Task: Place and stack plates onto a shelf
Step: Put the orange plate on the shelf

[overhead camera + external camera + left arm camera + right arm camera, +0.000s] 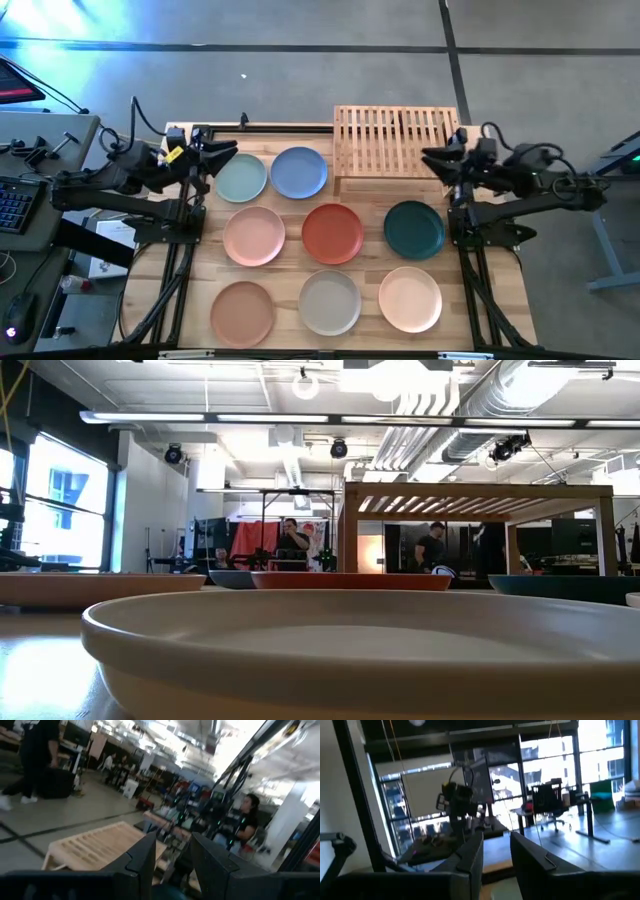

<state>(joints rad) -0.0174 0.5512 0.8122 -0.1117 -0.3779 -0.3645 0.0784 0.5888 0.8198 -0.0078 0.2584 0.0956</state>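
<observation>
Eight plates lie flat on the wooden table: mint green [241, 178], blue [298, 172], pink [254, 235], red-orange [332, 232], dark teal [414, 228], terracotta [242, 311], grey-white [330, 301] and peach [410, 298]. The bamboo shelf [397, 140] stands at the far edge, with nothing on it. My left gripper [226, 156] hovers open by the mint plate's far left rim. My right gripper [430, 158] hovers open at the shelf's right front corner, above the dark teal plate's far side. Neither shows in the low view.
The low view looks over the grey-white plate [350, 650] to the shelf [480, 500]. The left wrist view shows the shelf's slatted top [100, 845]. A keyboard and other gear lie left of the table [15, 200]. People stand in the room behind [293, 540].
</observation>
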